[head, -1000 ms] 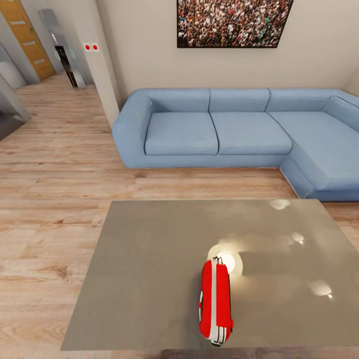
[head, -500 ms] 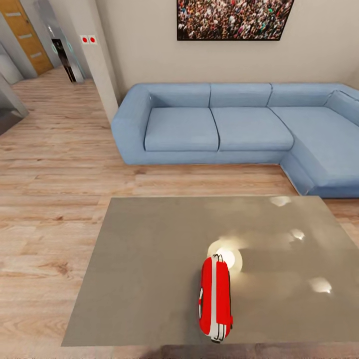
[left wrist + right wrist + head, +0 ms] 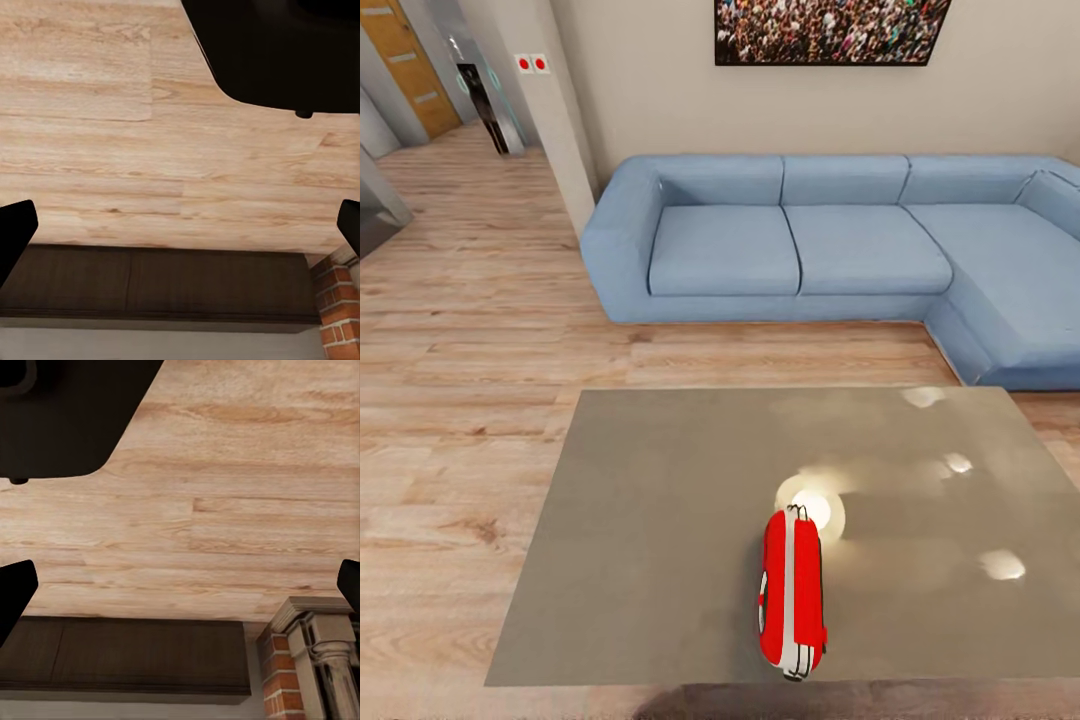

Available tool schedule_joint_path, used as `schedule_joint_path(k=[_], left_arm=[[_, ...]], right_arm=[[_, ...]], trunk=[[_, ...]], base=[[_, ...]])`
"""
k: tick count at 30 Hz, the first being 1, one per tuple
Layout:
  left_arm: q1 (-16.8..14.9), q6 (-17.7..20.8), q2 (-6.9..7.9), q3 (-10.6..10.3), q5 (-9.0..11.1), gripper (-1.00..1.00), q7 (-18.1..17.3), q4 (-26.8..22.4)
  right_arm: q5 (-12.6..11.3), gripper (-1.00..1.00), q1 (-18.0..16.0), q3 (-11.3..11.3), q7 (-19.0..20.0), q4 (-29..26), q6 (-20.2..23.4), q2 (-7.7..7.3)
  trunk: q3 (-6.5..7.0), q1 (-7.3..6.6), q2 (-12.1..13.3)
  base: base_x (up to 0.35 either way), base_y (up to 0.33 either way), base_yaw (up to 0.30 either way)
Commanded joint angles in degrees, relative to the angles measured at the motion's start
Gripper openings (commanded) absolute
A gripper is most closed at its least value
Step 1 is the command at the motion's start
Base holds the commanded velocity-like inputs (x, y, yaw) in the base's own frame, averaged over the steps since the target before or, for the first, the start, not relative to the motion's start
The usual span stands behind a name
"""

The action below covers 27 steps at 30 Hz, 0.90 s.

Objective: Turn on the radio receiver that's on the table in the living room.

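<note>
The red radio receiver (image 3: 792, 590) with white stripes lies on the glossy grey-brown table (image 3: 650, 540), near its front edge and a little right of the middle. A lamp's bright reflection shines on the tabletop just behind it. In the left wrist view, my left gripper (image 3: 180, 229) hangs over the wood plank floor (image 3: 112, 150), its dark fingertips (image 3: 11, 232) wide apart at the picture's two sides, open and empty. My right gripper (image 3: 180, 589) is likewise open above the floor, with nothing between its fingertips (image 3: 11, 592).
A blue sectional sofa (image 3: 810, 240) stands beyond the table, below a crowd picture (image 3: 825, 30) on the wall. A hallway opens at the far left. The brick fireplace (image 3: 300, 675) and a dark low ledge (image 3: 150, 285) lie below the grippers.
The whole head view has shifted: the camera tilted a little further down, so the sofa and wall sit higher in the picture. The radio rests where it was on the table.
</note>
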Motion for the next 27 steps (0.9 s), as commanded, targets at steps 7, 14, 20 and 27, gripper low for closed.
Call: schedule_joint_path(k=[7, 14, 20, 27], left_arm=[[0.01, 0.0, 0.0, 0.0, 0.06, 1.0, 0.0, 0.0], [0.02, 0.0, -0.02, 0.0, 0.0, 1.0, 0.0, 0.0], [0.02, 0.0, 0.01, 0.0, 0.01, 1.0, 0.0, 0.0], [0.0, 0.0, 0.04, 0.0, 0.07, 1.0, 0.0, 0.0]], right_arm=[[0.0, 1.0, -0.02, -0.06, -0.02, 0.0, 0.0, -0.04], [0.0, 1.0, -0.02, -0.07, 0.01, 0.0, 0.0, -0.05], [0.0, 1.0, -0.03, -0.08, 0.0, 0.0, -0.03, -0.05], [-0.04, 1.0, -0.02, -0.22, -0.02, 0.0, -0.03, -0.19]], trunk=[[-0.66, 0.0, 0.0], [-1.31, 0.0, 0.0], [-1.88, 0.0, 0.0], [-2.25, 0.0, 0.0]], base=[[0.0, 0.0, 0.0], [0.0, 0.0, 0.0], [0.0, 0.0, 0.0], [0.0, 0.0, 0.0]])
